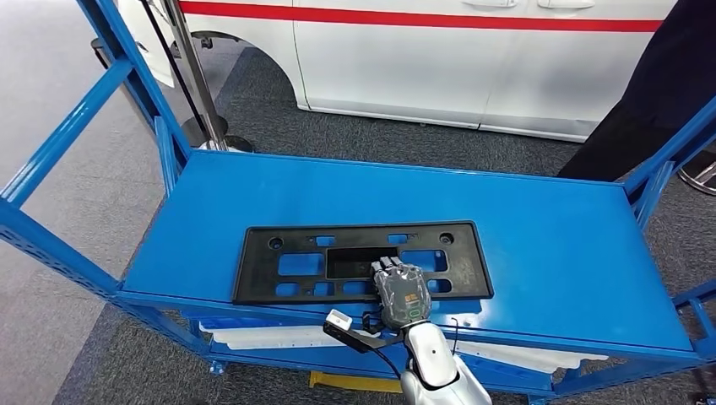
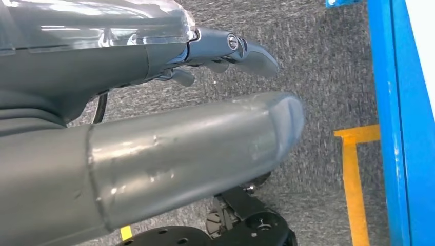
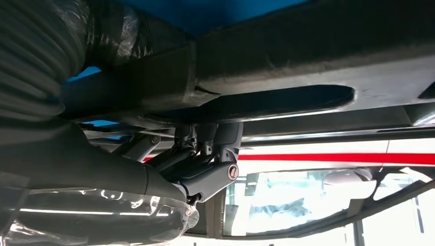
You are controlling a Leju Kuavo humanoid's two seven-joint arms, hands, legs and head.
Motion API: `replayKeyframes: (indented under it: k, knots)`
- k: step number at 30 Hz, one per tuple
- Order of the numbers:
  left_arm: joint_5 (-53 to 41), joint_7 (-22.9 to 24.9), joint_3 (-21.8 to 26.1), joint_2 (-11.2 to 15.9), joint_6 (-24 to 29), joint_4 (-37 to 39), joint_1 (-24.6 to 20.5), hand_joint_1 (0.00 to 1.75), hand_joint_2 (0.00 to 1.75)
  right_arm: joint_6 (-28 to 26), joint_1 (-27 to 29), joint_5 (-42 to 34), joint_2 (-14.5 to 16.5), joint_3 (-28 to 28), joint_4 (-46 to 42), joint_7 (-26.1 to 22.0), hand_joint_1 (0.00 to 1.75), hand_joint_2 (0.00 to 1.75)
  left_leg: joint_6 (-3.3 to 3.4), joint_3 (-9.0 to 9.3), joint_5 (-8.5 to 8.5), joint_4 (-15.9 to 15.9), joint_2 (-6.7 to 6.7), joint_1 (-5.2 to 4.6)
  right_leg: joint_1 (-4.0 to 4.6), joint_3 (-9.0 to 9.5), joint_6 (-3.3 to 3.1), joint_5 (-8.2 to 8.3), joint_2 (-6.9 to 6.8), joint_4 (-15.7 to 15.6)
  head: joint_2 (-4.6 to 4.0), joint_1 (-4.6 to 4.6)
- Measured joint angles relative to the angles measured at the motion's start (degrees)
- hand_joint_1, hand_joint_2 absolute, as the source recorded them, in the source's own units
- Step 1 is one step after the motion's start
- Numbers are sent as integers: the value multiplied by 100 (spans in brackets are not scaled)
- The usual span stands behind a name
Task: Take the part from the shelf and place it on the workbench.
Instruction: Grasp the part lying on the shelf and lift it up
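The right hand [image 1: 402,294] grips the black plate [image 1: 361,261] at the shelf's [image 1: 549,245] front edge; left hand [image 2: 154,154] hangs empty, fingers apart.

The part [image 1: 361,261] looks matt black plastic, the shelf [image 1: 540,245] smooth painted blue metal, the floor [image 1: 355,126] rough grey carpet.

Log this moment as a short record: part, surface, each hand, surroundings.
part: black plastic frame, lying flat
surface: blue shelf top
right hand: on the frame's near edge, fingers hooked into a cutout
left hand: hanging low over grey carpet, holding nothing
surroundings: white vehicle with red stripe behind the shelf; person in dark clothing at far right
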Motion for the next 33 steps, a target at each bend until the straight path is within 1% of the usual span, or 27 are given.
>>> replayKeyframes:
  k: [1, 2, 3, 5, 6, 7, 8, 10, 11, 12, 14, 16, 17, 18, 20, 21, 22, 23, 24, 25, 26, 27, 28, 29, 31, 32, 33]
  knots:
    - [-2, -1, 1, -2, -1, 0, -1, 0, 0, -1, -1, -9, 0, 0, 0, 0, 174, 175, 41, 6, 17, -18, 3, 9, -6, -20, 30, -52, -1, 60, 0, 2]
    - [-3, -2, 1, -4, -1, 0, -5, 0, 0, -1, -1, -19, 0, 0, 0, 0, 174, 175, 78, 9, 33, -37, 8, 22, -12, -91, 58, -169, -1, 224, 0, 3]
    - [-6, -3, 3, -6, -2, 0, -8, 0, 0, -1, 2, -35, 0, 0, 1, -5, 175, 175, 104, 8, 44, -48, 14, 27, -22, -211, 81, -334, -2, 490, 0, 4]
    - [-20, -5, 19, -6, -2, 0, -8, 0, 0, -7, 13, -111, -1, 0, 3, -60, 175, 175, 126, -13, 47, -47, 20, 18, -29, -583, 111, -696, -3, 1254, 0, 5]
    - [-28, -5, 33, -6, -2, 0, -5, 0, 0, -16, 23, -188, -1, 0, 3, -124, 175, 175, 129, -17, 47, -46, 22, 14, -30, -722, 116, -778, -3, 1533, 0, 5]
    - [-35, -5, 52, -6, -2, 0, -2, 0, 0, -25, 37, -341, -1, 0, -9, -248, 175, 175, 130, -14, 47, -45, 22, 11, -30, -770, 111, -747, -3, 1624, 0, 5]
    - [-38, -5, 73, -7, -2, 0, 0, 0, 0, -27, 57, -557, 1, 1, -40, -423, 175, 175, 127, -4, 44, -45, 18, 10, -28, -705, 96, -616, -3, 1492, 0, 5]
    - [-40, -5, 125, -13, 2, 0, 1, 0, 0, 13, 106, -1247, 16, 10, -212, -945, 175, 175, 111, 30, 35, -46, 15, 9, -6, -310, 25, -219, 0, 692, 0, 5]
    - [-40, -5, 150, -21, 3, 0, -1, 0, 0, 39, 122, -1567, 38, 21, -323, -1166, 175, 175, 89, 41, 24, -44, 17, -2, 11, -131, -13, -90, 0, 329, 0, 3]
    - [-40, -5, 175, -28, 5, 0, -5, 0, 0, 61, 132, -1828, 69, 32, -429, -1330, 175, 175, 61, 46, 16, -44, 23, -7, 32, -6, -46, -13, 0, 62, 0, 3]
    - [-38, -7, 212, -37, 7, 0, -18, 0, 0, 114, 160, -2082, 127, 47, -576, -1479, 175, 175, -13, 53, 11, -56, 31, -12, 64, 34, -85, -4, -1, -46, 0, 2]
    - [-24, -8, 247, -39, 13, 0, -16, 0, 0, 277, 255, -2533, 161, 80, -796, -1775, 175, 175, -78, 48, -18, -26, 27, 5, 37, 60, -140, 36, -7, -107, 0, 2]
    - [-11, -12, 271, -44, 24, 0, -7, 0, 0, 422, 324, -3053, 169, 124, -1004, -2058, 175, 175, -104, 2, -110, 93, 24, 13, 19, 79, -175, 60, -13, -144, 0, 2]
    - [1, -20, 303, -49, 43, 0, 4, 0, 0, 592, 404, -3725, 177, 192, -1274, -2362, 175, 175, -129, -95, -265, 326, 21, 20, 1, 96, -204, 81, -18, -174, 0, 1]
    - [18, -47, 390, -58, 91, 0, 18, 0, 0, 953, 619, -5222, 169, 382, -1950, -2855, 175, 175, -173, -413, -663, 1048, 20, 30, 12, 97, -239, 80, -23, -178, 0, 1]
    - [21, -60, 439, -61, 112, 0, 24, 0, 0, 1119, 763, -5872, 150, 480, -2311, -2985, 175, 175, -190, -559, -786, 1362, 20, 30, 16, 90, -242, 76, -25, -172, 0, 0]
    - [23, -69, 488, -65, 128, 0, 31, 0, 0, 1279, 912, -6435, 113, 559, -2664, -3076, 175, 175, -200, -631, -806, 1515, 21, 30, 19, 82, -241, 72, -28, -163, 0, 0]
    - [25, -74, 532, -71, 143, 0, 39, 0, 0, 1417, 1046, -6901, 64, 614, -2982, -3159, 175, 175, -203, -594, -708, 1437, 22, 32, 17, 70, -234, 66, -30, -147, 0, -1]
    - [26, -77, 576, -78, 159, 0, 46, 0, 0, 1545, 1165, -7325, 9, 652, -3304, -3252, 175, 175, -199, -452, -523, 1150, 24, 33, 11, 59, -219, 56, -30, -122, 0, 0]
    - [28, -79, 616, -86, 176, 0, 48, 0, 0, 1633, 1264, -7627, -45, 669, -3595, -3342, 175, 175, -191, -251, -332, 737, 26, 36, 8, 46, -196, 38, -30, -89, 0, 0]
    - [29, -81, 653, -98, 194, 0, 48, 0, 0, 1675, 1357, -7826, -92, 678, -3867, -3434, 175, 175, -171, -72, -196, 375, 25, 24, 15, 30, -166, 17, -30, -50, 0, 0]
    - [30, -85, 691, -112, 212, 0, 47, 0, 0, 1692, 1451, -7953, -136, 683, -4130, -3519, 175, 175, -137, 48, -122, 130, 20, 12, 22, 16, -134, 2, -30, -19, 0, 0]
    - [30, -89, 728, -127, 227, 0, 50, 0, 0, 1690, 1546, -8011, -179, 683, -4362, -3587, 175, 175, -101, 97, -110, 19, 15, -3, 30, 3, -104, -7, -30, 1, 0, 0]
    - [30, -96, 763, -144, 239, 0, 54, 0, 0, 1689, 1638, -8045, -219, 684, -4557, -3644, 175, 175, -62, 94, -118, 19, 9, -22, 35, -4, -76, -5, -29, 6, 0, 1]
    - [28, -128, 827, -185, 270, 0, 63, 0, 0, 1722, 1792, -8137, -290, 684, -4881, -3729, 175, 175, 12, 95, -91, -7, 4, -9, 25, -8, -16, -26, -25, 27, 0, 2]
    - [22, -150, 851, -207, 294, 0, 62, 0, 0, 1752, 1855, -8188, -320, 684, -5009, -3762, 175, 175, 52, 97, -76, -25, 6, 1, 18, -43, 14, -99, -22, 116, 0, 2]
    - [14, -170, 872, -227, 322, 0, 58, 0, 0, 1791, 1913, -8237, -348, 684, -5122, -3787, 175, 175, 89, 98, -61, -42, 8, 13, 10, -131, 43, -234, -18, 317, 0, 2]
